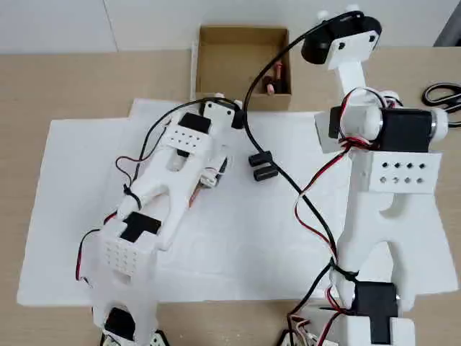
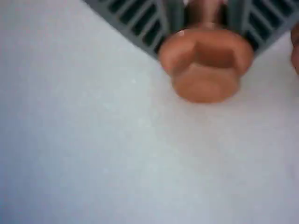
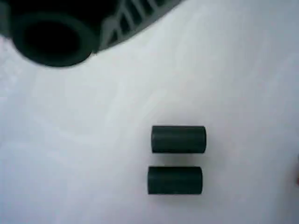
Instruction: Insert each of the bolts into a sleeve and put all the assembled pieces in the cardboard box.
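My left gripper (image 2: pixel 205 16) is shut on a copper bolt (image 2: pixel 205 63); the hex head sticks out from between the grey fingers, just above the white paper. A second bolt (image 2: pixel 295 49) shows at the frame's edge. In the high view the left gripper (image 1: pixel 210 175) is low over the middle of the paper. My right gripper (image 3: pixel 51 35) is shut on a black sleeve (image 3: pixel 49 39), held well above the paper. Two more black sleeves (image 3: pixel 177 139) (image 3: pixel 175 180) lie side by side on the paper, and appear again as the sleeves (image 1: pixel 263 166) right of the left gripper. The cardboard box (image 1: pixel 216 65) stands at the back with two assembled pieces (image 1: pixel 272 81) inside.
White paper (image 1: pixel 72 216) covers most of the wooden table. A black cable (image 1: pixel 288 180) runs across the paper between the arms. Scissors (image 1: pixel 443 95) lie at the far right edge. The right arm (image 1: pixel 392 166) stands tall on the right.
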`<action>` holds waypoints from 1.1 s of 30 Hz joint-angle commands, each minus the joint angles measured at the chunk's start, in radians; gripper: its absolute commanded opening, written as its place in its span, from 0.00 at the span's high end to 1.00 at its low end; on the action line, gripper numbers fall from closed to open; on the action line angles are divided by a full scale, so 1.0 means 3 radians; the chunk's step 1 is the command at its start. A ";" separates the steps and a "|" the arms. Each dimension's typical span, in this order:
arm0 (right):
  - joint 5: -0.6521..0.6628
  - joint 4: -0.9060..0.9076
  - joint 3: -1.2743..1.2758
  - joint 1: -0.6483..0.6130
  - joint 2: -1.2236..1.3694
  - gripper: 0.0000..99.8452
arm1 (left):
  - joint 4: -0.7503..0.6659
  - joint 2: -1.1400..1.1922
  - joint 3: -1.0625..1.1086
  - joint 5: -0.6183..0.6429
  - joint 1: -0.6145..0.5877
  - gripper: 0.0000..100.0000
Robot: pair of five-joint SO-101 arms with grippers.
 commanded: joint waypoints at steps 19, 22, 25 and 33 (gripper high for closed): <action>-0.0036 0.0033 -0.0010 -0.0003 -0.0171 1.00 | 0.0133 0.0015 0.0028 0.0097 0.0092 0.99; -0.0036 0.0033 -0.0010 -0.0003 -0.0171 1.00 | 0.0133 0.0015 0.0028 0.0097 0.0092 0.99; -0.0036 0.0033 -0.0010 -0.0003 -0.0171 1.00 | 0.0143 0.0010 0.0023 0.0097 0.0097 0.99; -0.0036 0.0028 -0.0015 -0.0003 -0.0182 1.00 | 0.0593 -0.0501 -0.0366 0.0082 0.0097 0.99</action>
